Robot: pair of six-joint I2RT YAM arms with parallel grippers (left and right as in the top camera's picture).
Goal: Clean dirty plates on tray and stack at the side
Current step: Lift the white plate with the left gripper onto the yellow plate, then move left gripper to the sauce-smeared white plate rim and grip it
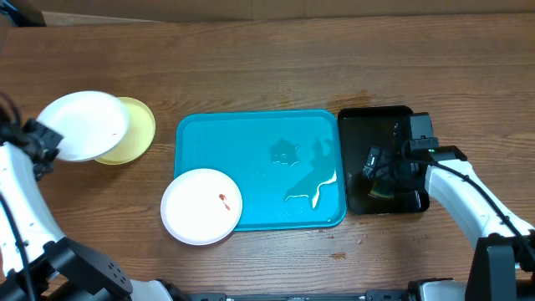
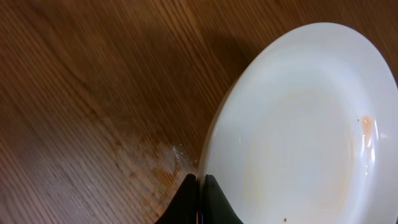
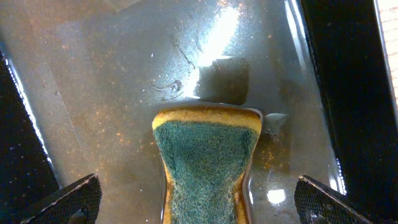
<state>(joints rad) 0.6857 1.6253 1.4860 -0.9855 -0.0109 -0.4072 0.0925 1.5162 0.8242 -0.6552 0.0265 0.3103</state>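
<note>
Turquoise tray (image 1: 242, 142): centre, wet | smeared white plate (image 1: 201, 206): overhanging its lower-left corner | second white plate (image 1: 82, 125): upper left, overlapping yellow plate (image 1: 144, 134)

We find most of the tray (image 1: 259, 142) bare and open from above; only the front plate (image 1: 201, 206) overlaps its front-left corner. Further left, the white plate (image 1: 84, 125) overlaps the yellow plate (image 1: 140, 132). The right arm (image 1: 468, 192) and the sponge (image 3: 205, 162) crowd the black tray (image 1: 376, 119), which sits just beside the tray's right edge.
</note>
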